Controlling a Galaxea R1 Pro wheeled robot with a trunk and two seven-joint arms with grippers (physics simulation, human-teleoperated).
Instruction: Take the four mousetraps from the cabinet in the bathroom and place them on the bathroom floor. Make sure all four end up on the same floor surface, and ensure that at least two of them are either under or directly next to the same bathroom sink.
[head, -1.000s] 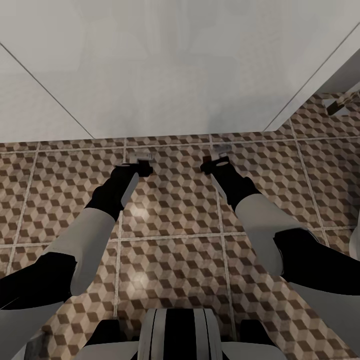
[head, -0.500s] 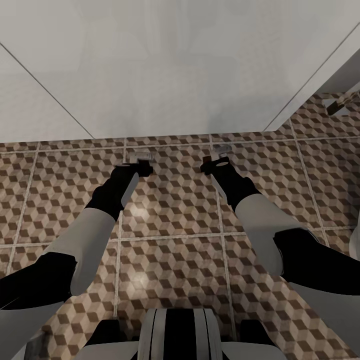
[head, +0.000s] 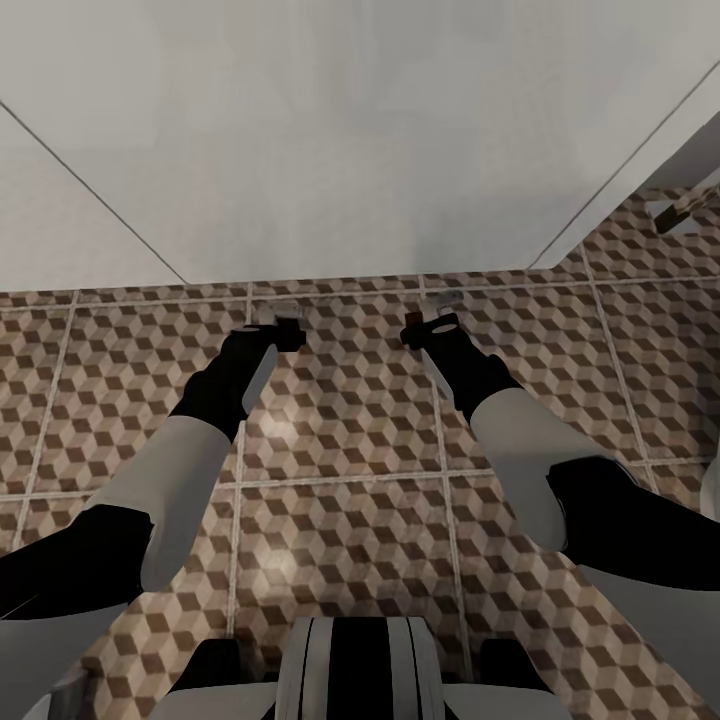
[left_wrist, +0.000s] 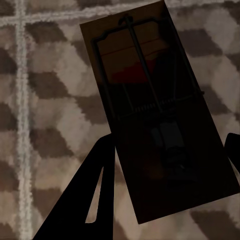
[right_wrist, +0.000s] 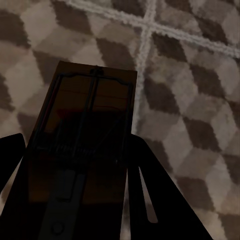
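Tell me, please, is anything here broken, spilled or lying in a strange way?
Nothing stands out. Each hand holds one mousetrap above the bathroom floor: the left hand has a mousetrap, the right hand another. Both boards look whole, wires in place. The tiles show no spill or crack.

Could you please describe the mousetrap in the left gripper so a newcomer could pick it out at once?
Above the cube-patterned floor, follow the robot's left arm to the left gripper. The mousetrap is the flat board between its fingers, with wire parts and a red spot.
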